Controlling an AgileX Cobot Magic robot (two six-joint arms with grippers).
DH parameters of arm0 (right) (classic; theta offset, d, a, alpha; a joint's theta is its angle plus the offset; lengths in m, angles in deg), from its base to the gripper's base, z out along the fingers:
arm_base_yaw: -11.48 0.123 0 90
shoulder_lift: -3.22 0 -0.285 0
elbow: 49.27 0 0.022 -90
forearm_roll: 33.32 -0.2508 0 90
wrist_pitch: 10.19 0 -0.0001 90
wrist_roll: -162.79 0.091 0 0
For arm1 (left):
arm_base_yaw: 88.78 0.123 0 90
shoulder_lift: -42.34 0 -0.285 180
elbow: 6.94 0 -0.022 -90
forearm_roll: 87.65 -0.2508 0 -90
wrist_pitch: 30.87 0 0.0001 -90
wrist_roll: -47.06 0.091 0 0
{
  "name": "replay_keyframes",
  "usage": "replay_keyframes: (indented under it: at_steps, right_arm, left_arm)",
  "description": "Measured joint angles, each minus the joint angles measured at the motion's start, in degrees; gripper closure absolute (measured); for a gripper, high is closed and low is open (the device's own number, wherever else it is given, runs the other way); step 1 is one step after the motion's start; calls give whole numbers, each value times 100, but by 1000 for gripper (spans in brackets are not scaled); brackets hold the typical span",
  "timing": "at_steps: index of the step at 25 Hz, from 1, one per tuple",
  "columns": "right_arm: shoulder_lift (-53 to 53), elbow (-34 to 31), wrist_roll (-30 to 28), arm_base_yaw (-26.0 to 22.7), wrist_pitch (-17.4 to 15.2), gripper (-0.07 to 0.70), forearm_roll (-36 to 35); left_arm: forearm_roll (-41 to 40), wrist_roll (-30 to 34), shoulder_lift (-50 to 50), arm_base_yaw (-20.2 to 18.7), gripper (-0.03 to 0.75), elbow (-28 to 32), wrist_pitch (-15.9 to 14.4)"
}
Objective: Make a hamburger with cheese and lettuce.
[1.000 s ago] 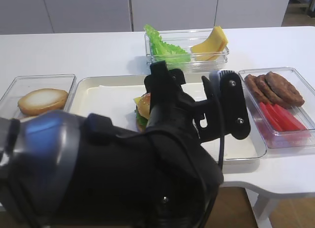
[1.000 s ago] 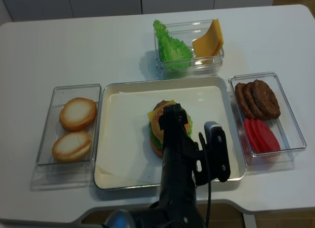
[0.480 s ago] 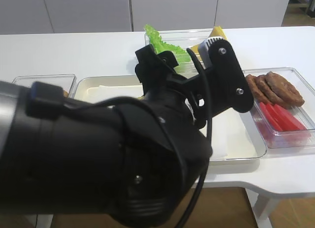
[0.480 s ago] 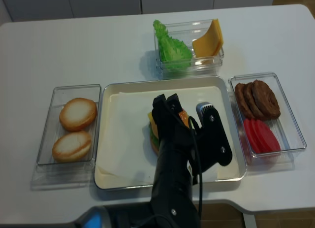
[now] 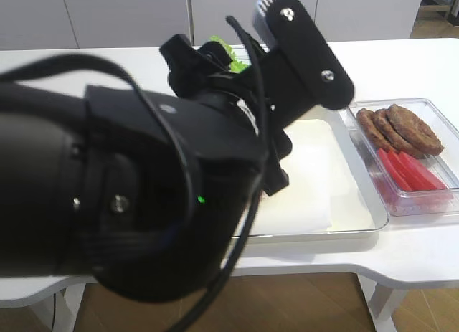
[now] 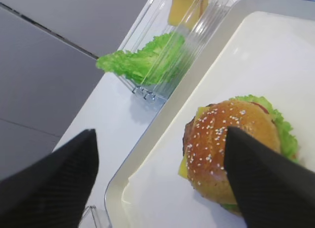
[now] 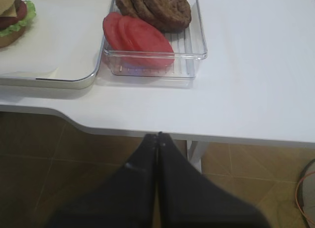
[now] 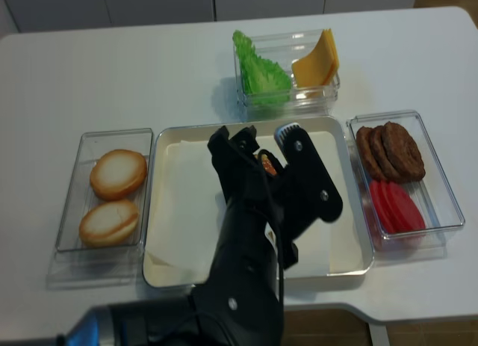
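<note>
hamburger [image 6: 231,154]: assembled, sesame bun on top, lettuce [image 6: 283,127] frill and cheese [image 6: 183,166] corner showing; sits on tray [image 6: 147,144], mid-tray.
left gripper [image 6: 160,181]: jaws spread wide, empty, straddling above the burger.
right gripper [image 7: 156,144]: closed, empty, off the table [image 7: 256,65] front edge.
risk: a finger clipping the top bun would likely topple the stack.
room: bare tray all round the burger; lettuce box [image 6: 167,65] just beyond the tray rim.
</note>
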Motion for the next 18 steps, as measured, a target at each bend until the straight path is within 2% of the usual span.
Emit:
replay_keyframes:
  at_steps: [5,11,18]
  right_arm:
    - [0,0,0,0,0,701,0]
    - [0,0,0,0,0,701,0]
    - [0,0,-13,0,0,701,0]
  left_arm:
    - [351,-71,258,215,126,0,64]
    - [967,-84,527,718,126,0,161]
    - [1767,244,678,1441,126,0,556]
